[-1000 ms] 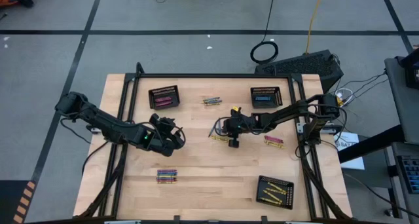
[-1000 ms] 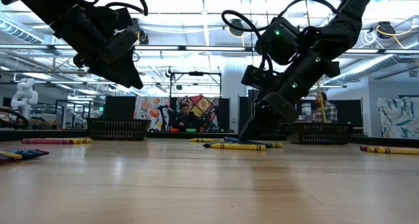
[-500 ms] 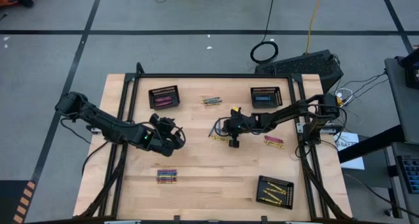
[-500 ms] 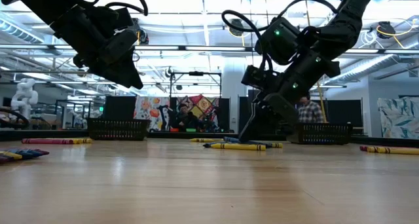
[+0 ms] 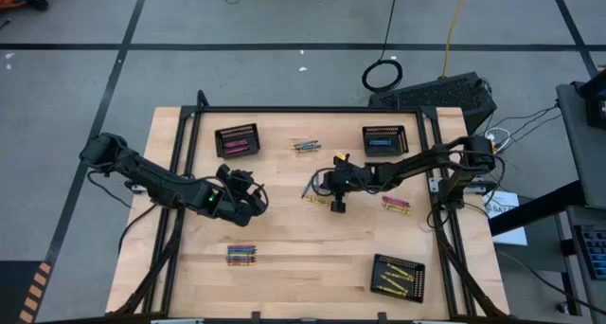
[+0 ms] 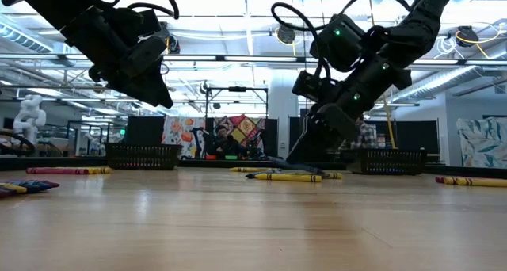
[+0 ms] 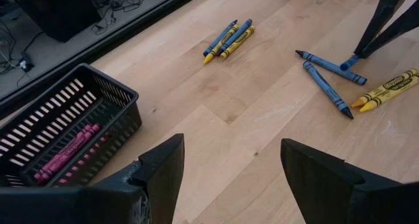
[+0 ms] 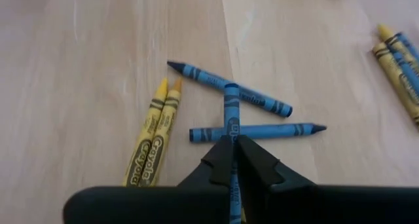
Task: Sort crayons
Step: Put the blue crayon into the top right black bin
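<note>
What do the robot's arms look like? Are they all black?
Mostly, yes. Both arms are dark and jointed, with looping black cables and a small green light on each. The left end effector and right end effector have two flat, dark, wedge-shaped fingers.

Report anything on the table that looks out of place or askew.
Nothing is damaged or spilled. Loose crayons lie in small clusters outside the baskets, unsorted. Mid-table, two blue crayons lie askew beside two yellow crayons. The right gripper is shut on a third blue crayon. The left gripper hangs open.

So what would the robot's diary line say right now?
right tool: shut on blue crayon, mid-table | left tool: open, waiting | step: picking up
</note>
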